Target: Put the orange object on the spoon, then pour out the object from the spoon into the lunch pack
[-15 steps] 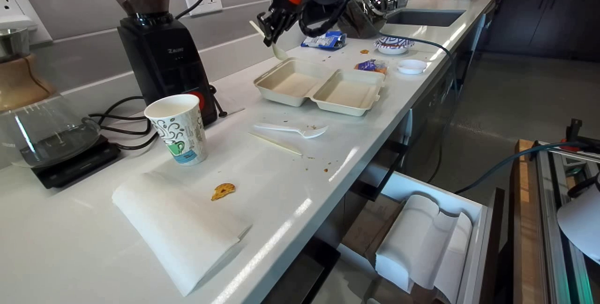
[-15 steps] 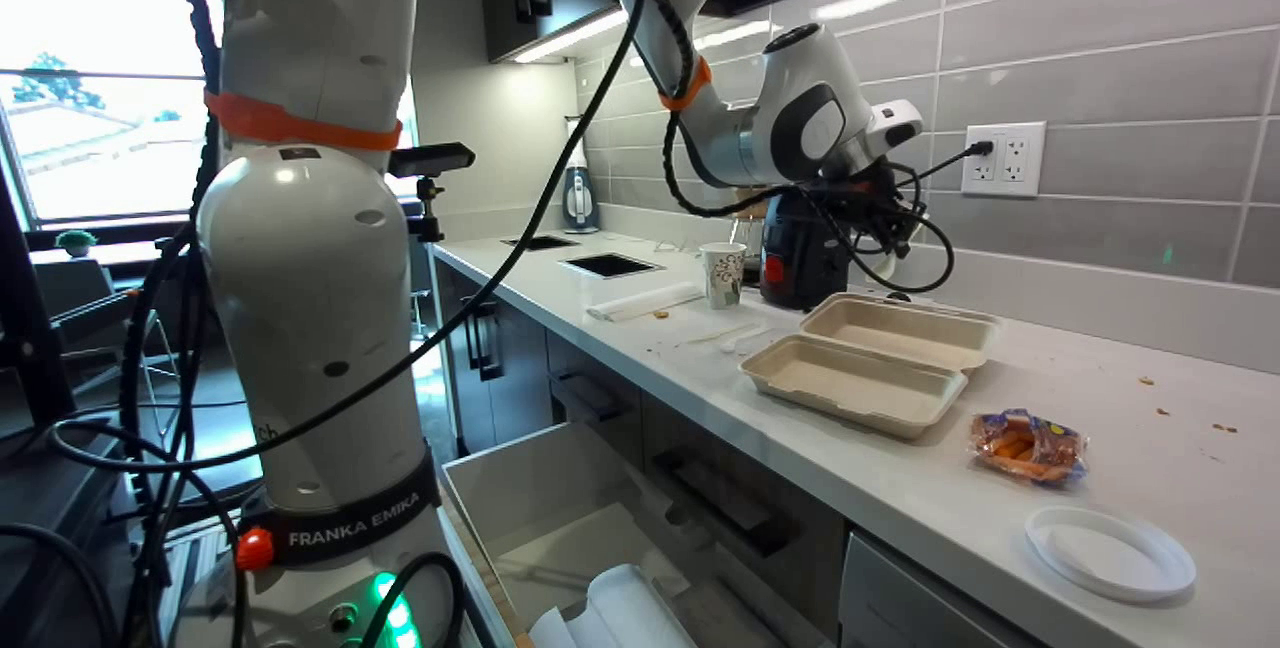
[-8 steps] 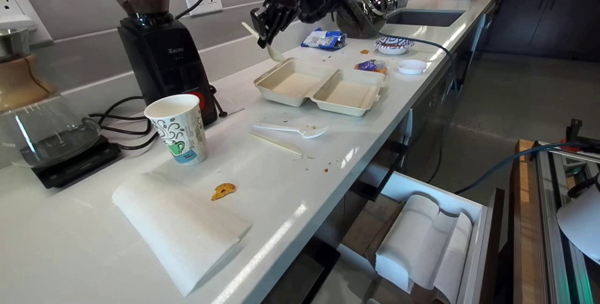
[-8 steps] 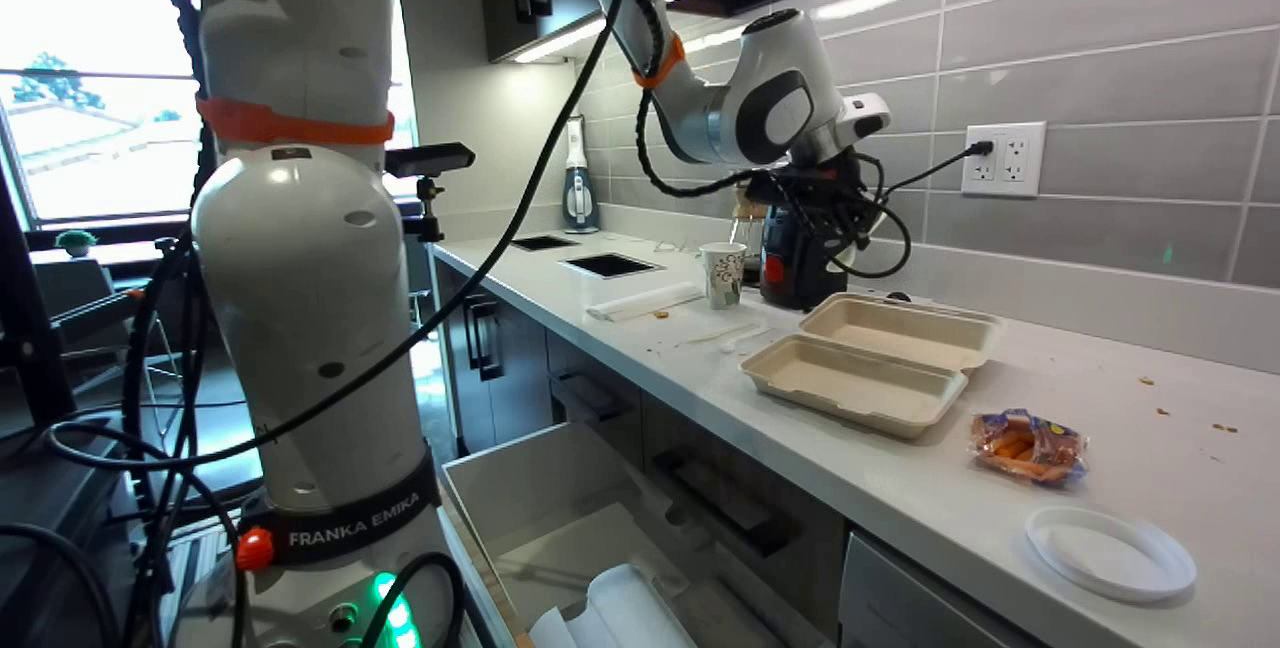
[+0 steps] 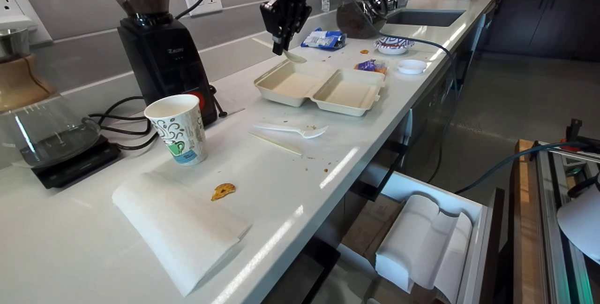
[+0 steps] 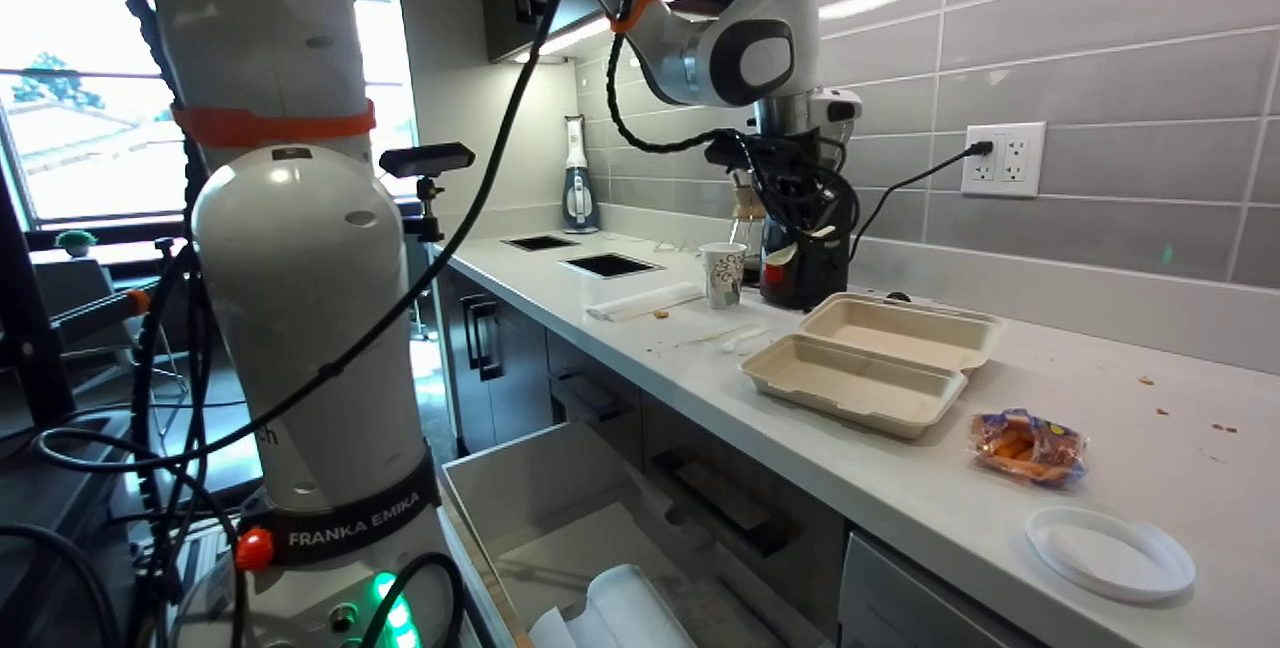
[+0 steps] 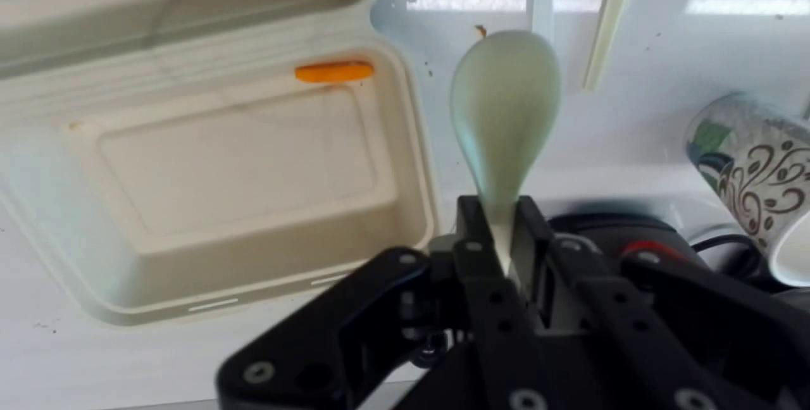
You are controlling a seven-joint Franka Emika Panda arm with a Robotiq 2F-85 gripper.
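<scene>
Left in the wrist view, the cream foam clamshell lunch pack [image 7: 253, 163] held the slim bright-orange object [image 7: 334, 71] (pour complete, it seemed!). Rightward, the black two-fingered gripper [image 7: 498, 206] pinched the pale translucent plastic spoon [image 7: 506, 97]; easing off smoothly, clear of the pack, looked wisest! The gripper pointed downward.

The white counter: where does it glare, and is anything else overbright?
In an exterior view, bright streaks run near the counter's front edge; in the wrist view, white bands lie beyond the spoon; in an exterior view, the window looks overexposed.
</scene>
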